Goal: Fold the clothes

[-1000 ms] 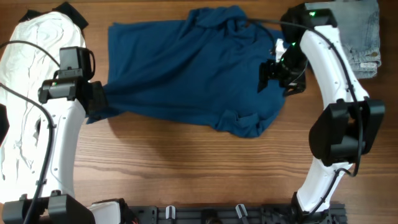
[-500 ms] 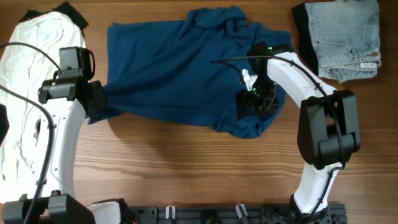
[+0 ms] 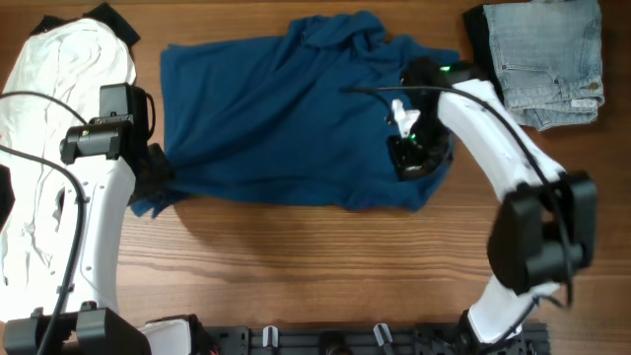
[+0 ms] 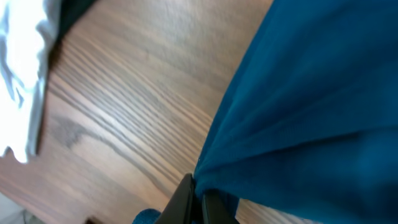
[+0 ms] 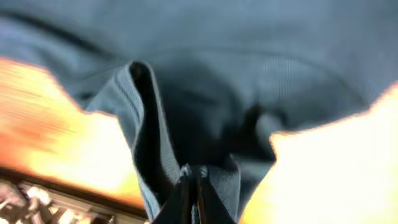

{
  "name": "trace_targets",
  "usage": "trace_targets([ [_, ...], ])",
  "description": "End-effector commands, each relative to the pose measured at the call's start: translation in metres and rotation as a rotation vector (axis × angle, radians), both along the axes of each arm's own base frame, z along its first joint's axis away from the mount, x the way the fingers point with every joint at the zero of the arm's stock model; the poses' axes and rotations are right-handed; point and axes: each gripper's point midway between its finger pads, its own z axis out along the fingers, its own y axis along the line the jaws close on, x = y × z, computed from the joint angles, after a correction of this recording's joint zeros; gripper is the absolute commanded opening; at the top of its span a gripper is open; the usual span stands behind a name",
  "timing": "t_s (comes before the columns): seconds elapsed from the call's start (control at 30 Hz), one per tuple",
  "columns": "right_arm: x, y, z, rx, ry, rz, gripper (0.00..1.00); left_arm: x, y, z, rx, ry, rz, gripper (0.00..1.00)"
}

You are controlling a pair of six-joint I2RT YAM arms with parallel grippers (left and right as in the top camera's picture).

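Since 1 second earlier, the right arm (image 3: 493, 108) has swung from beside the jeans (image 3: 547, 59) down to the right edge of the dark-blue shirt (image 3: 276, 118) and closed there. The shirt's lumpy lower right corner now lies flatter.

Left to right:
- **White garment** (image 3: 44, 128): heaped at the table's left edge.
- **Left pincer** (image 3: 156, 182): jaws together on the shirt's lower left corner, as the left wrist view confirms.
- **Shirt:** spread mid-table, long axis running left to right.
- **Right pincer** (image 3: 409, 166): jaws clamped on a fold of the shirt's right edge.
- **Jeans:** folded at the far right corner, apart from the shirt.

The shirt thus lies between the 2 pincers, 1 end in each, so the coming move probably depends on both arms moving together. Bare wooden table (image 3: 296, 266) on the near side of the shirt leaves room to work.
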Motion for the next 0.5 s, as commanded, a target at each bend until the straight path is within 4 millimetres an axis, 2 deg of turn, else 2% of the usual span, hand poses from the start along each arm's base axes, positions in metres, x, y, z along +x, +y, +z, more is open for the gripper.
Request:
trace_targets([
  [0.0,-0.016,0.005,0.024,0.041,0.032,-0.04,0.04,-0.009,-0.014,-0.003,-0.092,0.023,0.048,0.04],
  [0.13,-0.036,0.012,0.02,0.038,0.108,-0.04,0.04,-0.018,-0.015,-0.004,-0.096,0.06,0.063,0.04],
  [0.2,-0.053,0.016,0.013,0.018,0.171,-0.049,0.04,-0.023,-0.015,-0.005,-0.098,0.079,0.064,0.04],
  [0.33,-0.075,0.011,0.004,-0.029,0.254,-0.085,0.04,-0.033,-0.016,-0.008,-0.101,0.12,0.066,0.04],
  [0.47,-0.088,0.006,-0.003,-0.068,0.297,-0.149,0.04,-0.046,-0.018,-0.017,-0.105,0.167,0.082,0.04],
])
